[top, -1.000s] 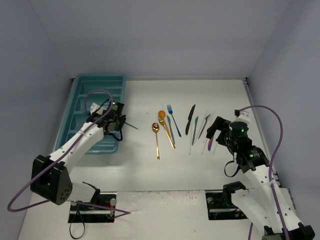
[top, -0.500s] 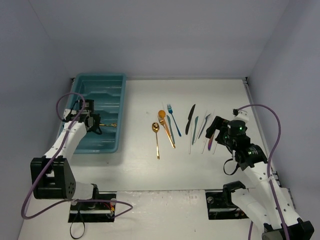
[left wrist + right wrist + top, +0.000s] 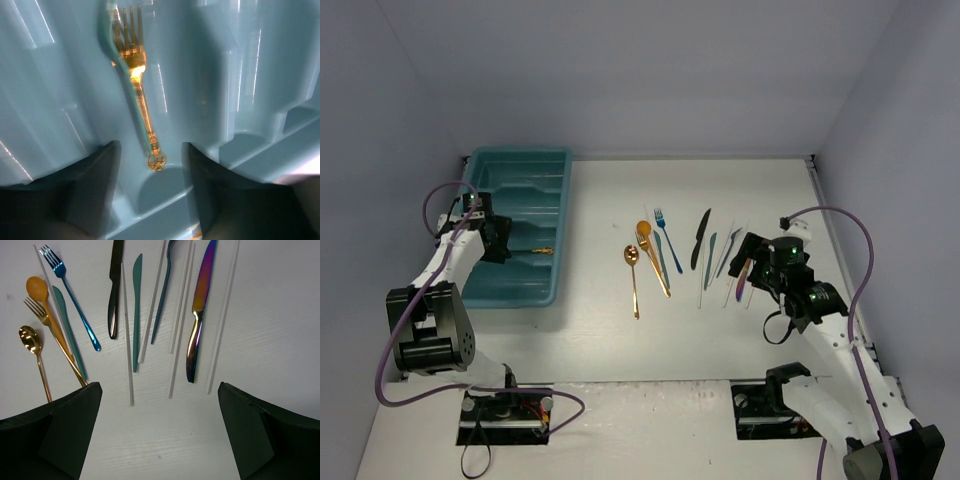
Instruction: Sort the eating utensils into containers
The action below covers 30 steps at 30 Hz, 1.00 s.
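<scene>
1. The left gripper point(image 3: 150, 155) is spread above the teal tray point(image 3: 517, 155); the gold fork point(image 3: 137, 85) lies free in one compartment.
2. The right gripper point(image 3: 157, 390), spread wide, hangs above the iridescent knife point(image 3: 200, 305) on the counter point(image 3: 160, 440), probably to take it.

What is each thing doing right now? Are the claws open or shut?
Left gripper: open, above the fork's handle end.
Gold fork: lying loose in the teal tray.
Right gripper: open, holding nothing.
Purple knife: lying flat, untouched.
</scene>
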Tool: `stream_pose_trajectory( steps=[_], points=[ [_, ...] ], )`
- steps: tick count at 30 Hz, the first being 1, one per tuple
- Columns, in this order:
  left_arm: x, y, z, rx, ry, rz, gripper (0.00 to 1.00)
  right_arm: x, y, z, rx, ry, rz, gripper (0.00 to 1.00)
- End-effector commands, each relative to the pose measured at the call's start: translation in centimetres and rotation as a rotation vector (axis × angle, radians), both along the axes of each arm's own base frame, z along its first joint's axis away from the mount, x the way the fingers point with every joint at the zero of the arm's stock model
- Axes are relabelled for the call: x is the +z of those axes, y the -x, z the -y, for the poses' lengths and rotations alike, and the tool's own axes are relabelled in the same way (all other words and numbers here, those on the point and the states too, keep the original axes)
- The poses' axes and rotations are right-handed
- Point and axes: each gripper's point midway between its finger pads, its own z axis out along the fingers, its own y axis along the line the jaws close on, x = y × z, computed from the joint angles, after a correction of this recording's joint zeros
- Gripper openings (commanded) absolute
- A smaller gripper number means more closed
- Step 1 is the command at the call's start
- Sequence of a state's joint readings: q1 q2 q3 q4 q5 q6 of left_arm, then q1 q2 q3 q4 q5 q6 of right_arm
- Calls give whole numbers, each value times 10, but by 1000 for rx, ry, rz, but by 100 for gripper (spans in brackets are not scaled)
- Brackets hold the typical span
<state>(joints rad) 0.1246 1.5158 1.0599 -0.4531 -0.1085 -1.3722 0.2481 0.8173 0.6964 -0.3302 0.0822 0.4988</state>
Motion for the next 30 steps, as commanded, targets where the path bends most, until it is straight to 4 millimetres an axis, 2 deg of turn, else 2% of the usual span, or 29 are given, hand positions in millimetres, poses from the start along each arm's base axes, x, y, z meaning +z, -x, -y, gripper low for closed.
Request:
stream_pose_trajectory(
  steps=[1,3,8,11,15,18,23,30],
  points=[
    [39,-10,0,-28,-21,130,66,15,-18,-3,-3,-10,43,100],
    [52,-9,0,-53,-40,157,71,16,-23,-5,-2,-12,41,100],
    [100,-7,6,-214,-138,248,79,10,-42,-6,-23,11,10,95],
    [126,-2,11,-351,-227,281,79,-2,-58,-5,-48,40,-28,86],
    [145,11,20,-543,-335,305,79,-7,-83,-3,-92,69,-38,75],
    [148,25,26,-630,-386,321,79,-15,-106,-3,-115,81,-52,64],
    [140,58,38,-762,-429,332,79,-40,-141,-6,-135,92,-89,56],
    [123,87,52,-916,-413,268,79,-70,-169,2,-172,128,-139,44]
  ],
)
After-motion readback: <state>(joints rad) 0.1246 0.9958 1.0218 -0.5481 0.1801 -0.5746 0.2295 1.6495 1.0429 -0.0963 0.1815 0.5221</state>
